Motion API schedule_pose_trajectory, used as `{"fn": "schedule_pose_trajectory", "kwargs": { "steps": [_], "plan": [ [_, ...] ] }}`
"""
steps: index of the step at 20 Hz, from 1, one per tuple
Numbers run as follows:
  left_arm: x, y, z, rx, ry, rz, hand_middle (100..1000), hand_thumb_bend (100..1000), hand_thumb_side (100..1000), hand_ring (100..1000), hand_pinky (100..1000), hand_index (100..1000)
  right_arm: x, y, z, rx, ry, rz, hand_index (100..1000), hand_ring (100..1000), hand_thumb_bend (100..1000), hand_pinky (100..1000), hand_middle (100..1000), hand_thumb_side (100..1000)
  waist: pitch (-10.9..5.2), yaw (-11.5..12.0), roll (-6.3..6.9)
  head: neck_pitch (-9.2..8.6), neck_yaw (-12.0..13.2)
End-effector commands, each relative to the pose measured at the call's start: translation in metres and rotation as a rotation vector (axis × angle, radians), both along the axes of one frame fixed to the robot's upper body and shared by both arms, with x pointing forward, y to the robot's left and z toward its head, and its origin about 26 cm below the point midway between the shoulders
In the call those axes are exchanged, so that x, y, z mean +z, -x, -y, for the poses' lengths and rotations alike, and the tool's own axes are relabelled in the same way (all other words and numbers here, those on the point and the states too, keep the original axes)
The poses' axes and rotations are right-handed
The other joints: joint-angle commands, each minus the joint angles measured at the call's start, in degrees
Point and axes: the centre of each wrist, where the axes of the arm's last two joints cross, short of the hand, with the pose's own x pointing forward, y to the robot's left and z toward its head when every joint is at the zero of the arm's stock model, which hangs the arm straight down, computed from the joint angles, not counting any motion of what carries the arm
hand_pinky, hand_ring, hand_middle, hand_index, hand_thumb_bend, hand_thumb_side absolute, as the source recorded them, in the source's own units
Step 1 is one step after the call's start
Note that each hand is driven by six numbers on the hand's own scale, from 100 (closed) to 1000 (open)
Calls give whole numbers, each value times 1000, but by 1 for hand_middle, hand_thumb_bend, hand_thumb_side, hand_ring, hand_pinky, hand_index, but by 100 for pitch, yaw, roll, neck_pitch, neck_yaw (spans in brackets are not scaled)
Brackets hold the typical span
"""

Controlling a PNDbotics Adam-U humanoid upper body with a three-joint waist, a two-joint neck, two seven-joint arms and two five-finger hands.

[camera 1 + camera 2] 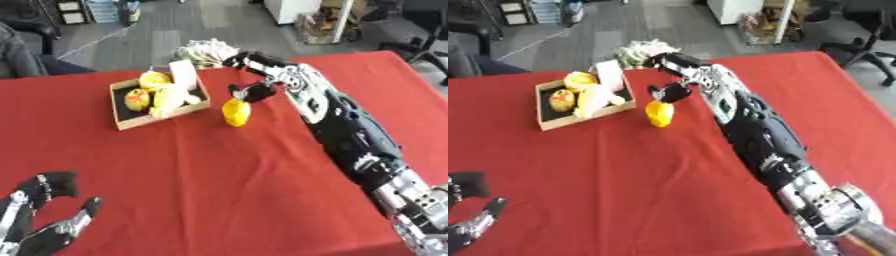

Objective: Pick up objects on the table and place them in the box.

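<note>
Yellow fruit [235, 112] seen on red cloth [219, 190], just beside box [120, 120] at its 4 o'clock. Right hand [252, 92] at fruit's top, fingers open above it. Box filled with yellow items [164, 97]. Left hand [39, 215] rested open at 7 o'clock.

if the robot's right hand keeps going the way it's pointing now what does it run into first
Most likely the yellow pepper-like object, just below the right hand, whose fingers point left and only slightly down. Beyond lies the wooden box. Whether they already touch is unclear.
</note>
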Motion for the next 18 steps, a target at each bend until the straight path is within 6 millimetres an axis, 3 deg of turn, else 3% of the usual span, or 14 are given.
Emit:
{"fn": "schedule_pose_trajectory", "kwargs": {
  "steps": [1,4,8,13,16,18],
  "plan": [
    [3,-1,-9,53,12,16,548,520,245,592,752,722,8,-1,10,13,81,-44,941,882,206,863,886,186,-180,-14,-36,20,53],
    [2,-1,-14,121,48,25,579,538,241,614,755,785,0,-1,10,9,102,-76,944,884,228,860,889,218,-185,-19,-15,22,60],
    [0,0,-21,258,116,55,605,602,200,637,754,793,-12,-3,6,-17,108,-81,944,882,242,856,890,220,-185,3,10,8,40],
    [-8,1,-22,317,124,42,599,565,109,630,747,789,-27,-5,0,-51,102,-62,921,844,232,834,851,161,-177,43,23,-3,31],
    [-10,2,-21,327,129,33,588,486,100,620,743,782,-36,-6,-5,-75,108,-25,820,765,244,794,759,100,-178,64,20,4,24],
    [-10,2,-21,329,131,32,580,454,100,613,740,777,-39,-6,-7,-105,104,29,647,643,222,739,582,100,-180,80,18,-2,25]
  ]
}}
